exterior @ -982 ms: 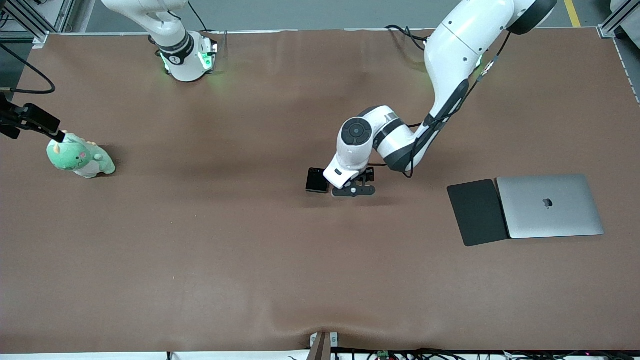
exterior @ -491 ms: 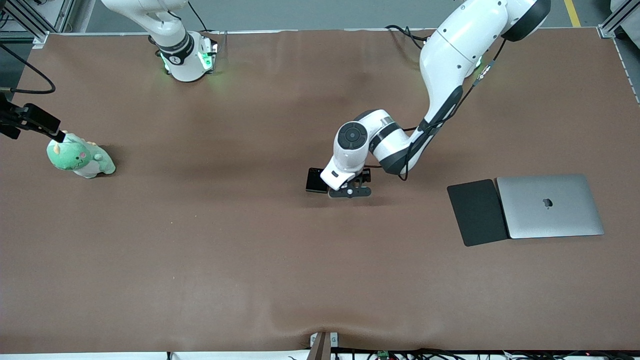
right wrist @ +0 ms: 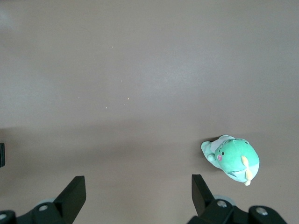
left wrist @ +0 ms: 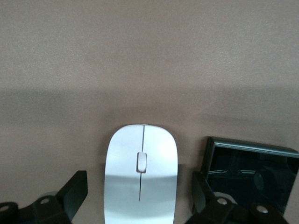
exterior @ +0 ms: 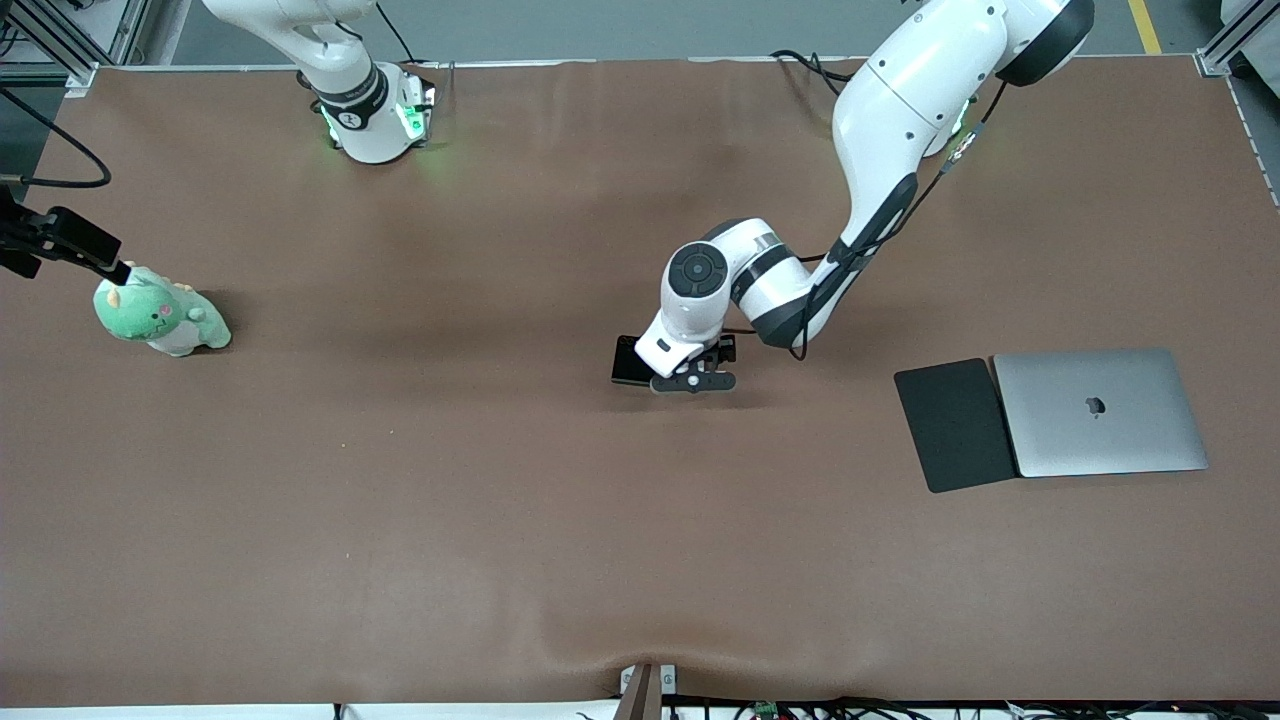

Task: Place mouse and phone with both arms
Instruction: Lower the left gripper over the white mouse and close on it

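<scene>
left gripper [left wrist: 139, 200] straddles mouse [left wrist: 141, 172] beside phone [left wrist: 250, 170]; right arm waits

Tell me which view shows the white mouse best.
The left wrist view: the mouse lies in plain sight between the open left gripper's fingers, beside the phone. In the front view the left arm hides it. The right wrist view doesn't show it.

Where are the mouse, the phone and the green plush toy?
mouse [left wrist: 141, 175]: left wrist view, on its white top shell.
phone [left wrist: 252, 170]: left wrist view, on its glossy black face.
green plush toy [exterior: 158, 316]: front view, on its body.
</scene>
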Tool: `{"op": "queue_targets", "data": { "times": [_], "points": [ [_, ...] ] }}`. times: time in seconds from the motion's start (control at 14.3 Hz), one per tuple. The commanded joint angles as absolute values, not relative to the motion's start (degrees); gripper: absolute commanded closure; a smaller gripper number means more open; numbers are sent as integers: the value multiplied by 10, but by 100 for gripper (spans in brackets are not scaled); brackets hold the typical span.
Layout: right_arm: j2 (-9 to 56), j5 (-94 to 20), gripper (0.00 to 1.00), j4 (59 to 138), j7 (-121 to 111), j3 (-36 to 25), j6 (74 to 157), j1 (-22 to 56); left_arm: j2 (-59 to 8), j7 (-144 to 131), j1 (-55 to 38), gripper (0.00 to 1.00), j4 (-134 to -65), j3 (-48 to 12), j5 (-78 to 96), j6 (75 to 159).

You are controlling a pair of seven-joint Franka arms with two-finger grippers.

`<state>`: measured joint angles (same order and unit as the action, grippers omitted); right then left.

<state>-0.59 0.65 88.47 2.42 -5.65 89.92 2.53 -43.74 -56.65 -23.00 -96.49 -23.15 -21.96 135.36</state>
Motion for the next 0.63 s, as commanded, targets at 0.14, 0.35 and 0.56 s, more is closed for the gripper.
{"op": "queue_targets", "data": {
  "times": [0.14, 0.35, 0.56],
  "points": [
    [-7, 6, 0, 885, 31, -57, 896, 27, -446, -582, -235, 14, -957, -230, -229, 1355],
    [-7, 6, 0, 885, 31, -57, 896, 27, -446, -587, -235, 18, -960, -230, -229, 1355],
    [-7, 6, 0, 885, 30, -57, 896, 27, -446, -600, -235, 29, -964, -230, -231, 1355]
  ]
}}
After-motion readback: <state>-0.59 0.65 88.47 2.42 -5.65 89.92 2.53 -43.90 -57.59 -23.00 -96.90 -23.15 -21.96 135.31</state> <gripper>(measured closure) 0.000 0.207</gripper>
